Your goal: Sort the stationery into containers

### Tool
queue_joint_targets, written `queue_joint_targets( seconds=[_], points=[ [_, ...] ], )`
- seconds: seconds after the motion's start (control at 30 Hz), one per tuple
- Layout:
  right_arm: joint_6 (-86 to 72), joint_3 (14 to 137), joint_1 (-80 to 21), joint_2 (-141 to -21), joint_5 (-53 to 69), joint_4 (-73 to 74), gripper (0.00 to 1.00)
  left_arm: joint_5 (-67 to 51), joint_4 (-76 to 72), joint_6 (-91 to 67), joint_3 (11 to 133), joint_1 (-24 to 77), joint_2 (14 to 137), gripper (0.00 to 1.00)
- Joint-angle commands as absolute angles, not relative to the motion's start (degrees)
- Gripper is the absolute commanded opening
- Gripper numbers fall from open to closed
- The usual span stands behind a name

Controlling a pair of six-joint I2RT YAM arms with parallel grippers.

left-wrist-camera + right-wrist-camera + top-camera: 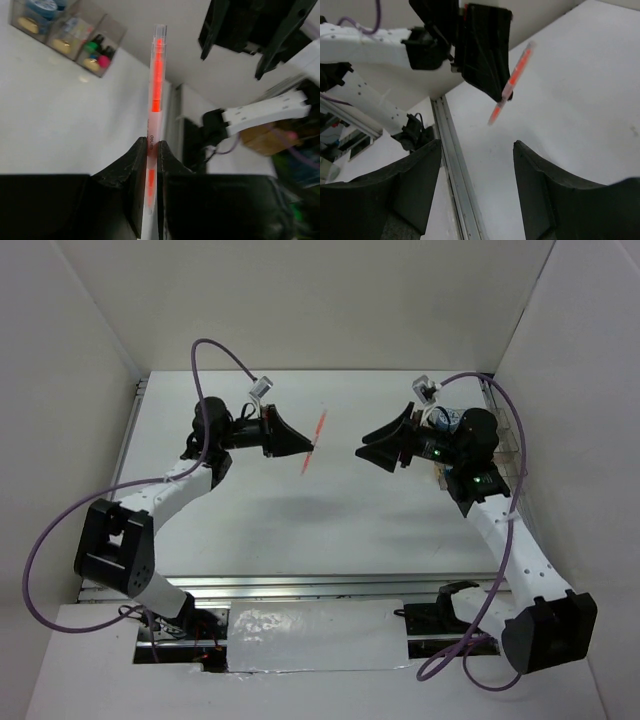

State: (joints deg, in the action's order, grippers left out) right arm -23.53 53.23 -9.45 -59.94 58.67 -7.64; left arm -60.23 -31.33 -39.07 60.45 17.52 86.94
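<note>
While the left end effector [152,148] pinches a thin, translucent orange stick [157,75] in mid-air above the smooth white surface [60,115], the right end effector [476,146] faces it, black jaws spread wide.

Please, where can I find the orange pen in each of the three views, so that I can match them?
Top external: the orange pen is just above the picture's centre, tilted.
Left wrist: centre, upright, from the bottom edge to near the top.
Right wrist: upper middle, slanted.
Shared landmark: the left gripper, clamped on it in every view.
</note>
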Motion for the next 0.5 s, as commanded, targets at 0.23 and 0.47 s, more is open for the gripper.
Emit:
queue_joint_targets(
  seconds=[0.23, 0.47],
  points=[
    [-34.98, 60.46, -16.08, -67.85, 53.71, -20.31, 0.65, -59.24, -74.9, -79.99, 56.07, 19.24, 90.18, 0.0],
    [-37.53, 63.63, -18.37, -72.59, 52.38, -21.97, 0.63, -59.33, -72.16, -76.73, 56.16, 21.71, 88.6, 0.0]
  ],
)
